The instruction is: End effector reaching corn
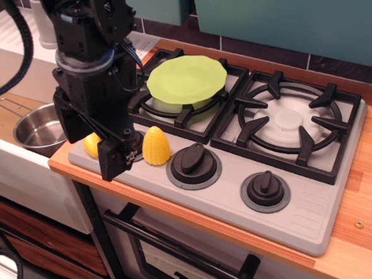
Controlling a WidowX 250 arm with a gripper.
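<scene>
One corn (156, 145) stands on the gray stove top (317, 217), at the front left, just left of the middle knob. It is short and fat, bright yellow, with rows of little bumps, and its pointy end is up. No words or labels can be read anywhere.

Three black knobs (193, 161) sit along the front of the stove. Two black burner grates (293, 130) sit behind them. One light green plate (187, 79) rests on the left grate. One small yellow thing (91, 145) peeks out behind the end effector. One shiny metal pot (39, 129) sits in the white sink (24, 181) on the left.

One black end effector (115, 158) hangs just left of the corn, very close to it. Its fingers point down, and they are spread.
</scene>
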